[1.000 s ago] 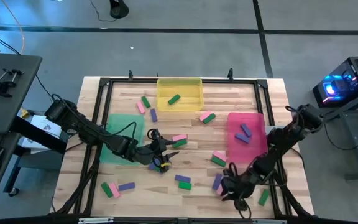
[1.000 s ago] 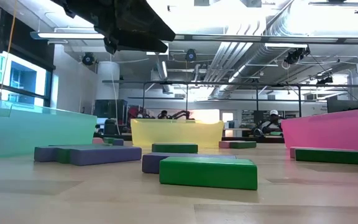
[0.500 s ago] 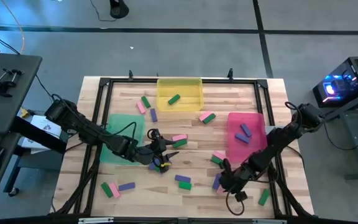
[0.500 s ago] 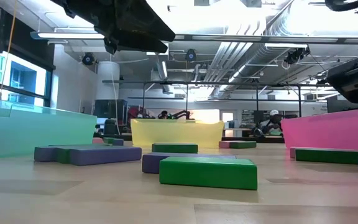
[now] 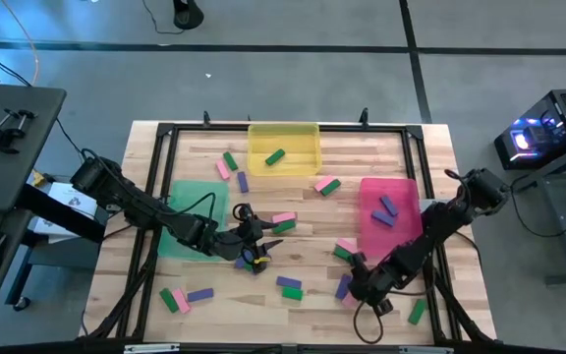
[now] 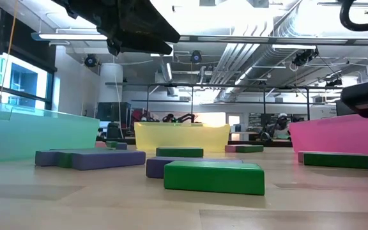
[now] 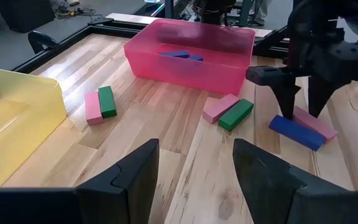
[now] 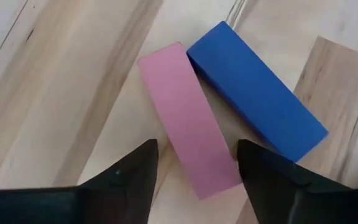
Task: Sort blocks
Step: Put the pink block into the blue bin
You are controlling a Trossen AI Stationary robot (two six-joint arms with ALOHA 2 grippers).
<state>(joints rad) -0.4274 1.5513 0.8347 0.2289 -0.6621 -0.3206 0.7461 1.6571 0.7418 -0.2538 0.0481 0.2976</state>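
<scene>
- From above, the blocks lie scattered over the table, with a few already in trays: one green in the yellow tray, two blue in the pink tray. The right gripper hangs low over a blue and pink pair near the front edge; the left gripper waits mid-table beside the green tray, fingers spread.
- At table level, a green block fills the foreground, and the right arm's dark bulk hangs above the pink tray's rim.
- The left wrist camera sees its own fingers parted and empty, and across the table the other gripper's two fingers straddling the pink block, with the blue block touching it.
- Straight down the right wrist: fingers wide apart, holding nothing, pink block centred between them, blue block pressed against its side.
- The tip here: descend square onto one block only, or the neighbour will probably drag along.
</scene>
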